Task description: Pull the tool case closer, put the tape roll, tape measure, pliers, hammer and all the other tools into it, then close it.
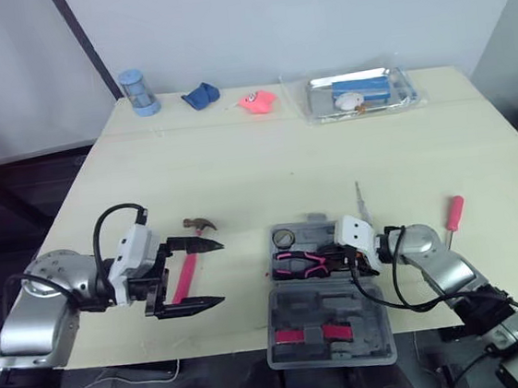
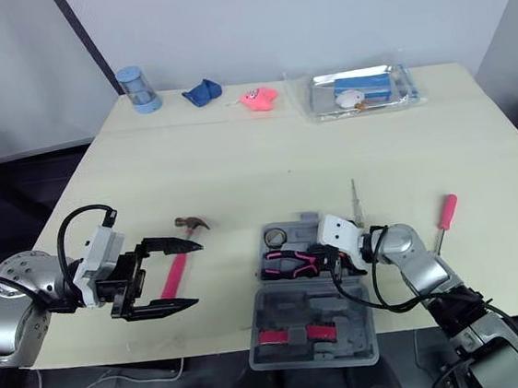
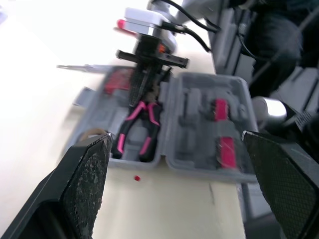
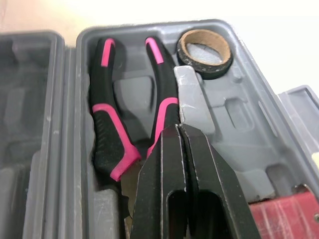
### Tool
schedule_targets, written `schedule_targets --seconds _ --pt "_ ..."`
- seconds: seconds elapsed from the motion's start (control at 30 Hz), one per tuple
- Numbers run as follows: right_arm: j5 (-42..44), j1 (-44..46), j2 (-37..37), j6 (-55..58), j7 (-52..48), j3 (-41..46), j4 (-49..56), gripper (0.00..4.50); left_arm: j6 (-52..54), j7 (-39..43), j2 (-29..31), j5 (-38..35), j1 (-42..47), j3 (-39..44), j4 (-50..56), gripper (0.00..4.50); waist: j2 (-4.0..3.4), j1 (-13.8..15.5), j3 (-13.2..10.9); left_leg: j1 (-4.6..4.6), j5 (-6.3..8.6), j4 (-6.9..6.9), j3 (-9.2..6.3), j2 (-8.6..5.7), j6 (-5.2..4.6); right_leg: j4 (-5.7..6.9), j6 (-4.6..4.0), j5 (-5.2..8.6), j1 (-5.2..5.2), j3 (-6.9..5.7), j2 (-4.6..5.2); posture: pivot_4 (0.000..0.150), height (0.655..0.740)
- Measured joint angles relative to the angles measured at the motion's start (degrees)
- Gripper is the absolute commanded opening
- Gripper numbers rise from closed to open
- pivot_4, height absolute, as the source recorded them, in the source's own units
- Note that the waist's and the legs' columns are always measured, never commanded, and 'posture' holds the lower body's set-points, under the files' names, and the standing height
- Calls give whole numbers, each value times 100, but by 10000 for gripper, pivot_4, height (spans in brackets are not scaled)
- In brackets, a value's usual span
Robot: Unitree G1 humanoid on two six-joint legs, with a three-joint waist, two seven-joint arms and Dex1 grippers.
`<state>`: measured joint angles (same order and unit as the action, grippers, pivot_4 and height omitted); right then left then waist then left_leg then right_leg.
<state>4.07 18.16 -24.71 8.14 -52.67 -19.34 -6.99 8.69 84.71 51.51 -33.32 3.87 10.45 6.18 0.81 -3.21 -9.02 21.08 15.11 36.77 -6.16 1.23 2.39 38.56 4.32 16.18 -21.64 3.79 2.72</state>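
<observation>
The grey tool case [image 1: 328,321] lies open at the table's front edge. Inside it are the pink-and-black pliers [image 4: 112,129] and the tape roll [image 4: 204,52]. My right gripper [image 4: 178,130] is shut, with its tips over the pliers' head end, which is hidden beneath them. The hammer [image 1: 187,274], pink-handled, lies on the table left of the case. My left gripper [image 1: 219,272] is open with the hammer's handle between its fingers [image 3: 84,184] as seen from above. A red-handled screwdriver [image 1: 453,211] and a thin metal tool [image 1: 360,200] lie right of the case.
Along the back edge stand a blue cylinder [image 1: 139,93], a blue cloth [image 1: 200,95], a pink item [image 1: 259,101] and a clear tray [image 1: 360,95] with small things. The case's lid half reaches past the table's front edge.
</observation>
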Motion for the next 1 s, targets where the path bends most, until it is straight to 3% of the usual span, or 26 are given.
schedule_targets --seconds 0.07,0.37,0.4,0.43,0.47,0.6,0.7,0.73,0.77,1.0 --pt "407 -337 -54 58 59 520 367 381 109 -268 -172 -84 -83 249 -137 45000 -33 9 -30 12 0 2 3 -1 0 -2 1 0 -7 1 2 1500 7400" --pt "1711 -1371 -570 -22 77 2538 1090 381 164 -955 -474 -111 -767 1078 -753 45000 -32 4 -53 13 0 -3 4 0 0 -7 0 0 -7 1 3 1500 7400" --pt "1779 -1467 -615 -19 83 2691 1090 5252 163 -1009 -495 -109 -825 1156 -818 45000 -31 12 -55 13 0 -3 4 0 0 -8 0 0 -7 1 3 1500 7400" --pt "1811 -1511 -636 -19 83 2762 1093 5653 160 -1035 -508 -108 -850 1189 -844 45000 -31 14 -56 13 0 -3 4 0 0 -8 0 0 -7 1 3 1500 7400" --pt "1959 -1709 -720 -25 71 3051 1100 9109 132 -1160 -577 -105 -909 1309 -942 45000 -34 33 -57 13 0 -3 6 0 0 -10 0 0 -6 2 4 1500 7400" --pt "2319 -2593 -1003 -100 6 4136 961 26401 -4 -1478 -768 -55 -1374 1764 -1375 45000 -32 79 -59 12 0 -11 9 0 0 -22 0 0 -5 3 4 1500 7400" --pt "2414 -2922 -1026 -170 -25 4486 823 38365 -91 -1573 -873 -39 -1540 1892 -1539 45000 -32 80 -59 12 0 -13 10 0 0 -26 1 0 -3 3 4 1500 7400" --pt "2492 -3278 -1027 -224 -58 4832 648 39924 -188 -1647 -972 13 -1718 2023 -1750 45000 -31 72 -60 9 0 -13 14 1 0 -28 1 1 -2 7 3 1500 7400" --pt "2538 -3421 -1013 -257 -78 4952 600 44803 -246 -1678 -1014 25 -1767 2062 -1821 45000 -32 75 -59 7 0 -14 16 1 0 -30 1 1 -1 9 4 1500 7400" --pt "2659 -4050 -828 -593 -188 5438 -147 44803 -699 -1745 -1132 188 -1977 2242 -2806 45000 -27 70 -56 2 0 -24 26 3 0 -47 2 1 3 15 3 1500 7400"
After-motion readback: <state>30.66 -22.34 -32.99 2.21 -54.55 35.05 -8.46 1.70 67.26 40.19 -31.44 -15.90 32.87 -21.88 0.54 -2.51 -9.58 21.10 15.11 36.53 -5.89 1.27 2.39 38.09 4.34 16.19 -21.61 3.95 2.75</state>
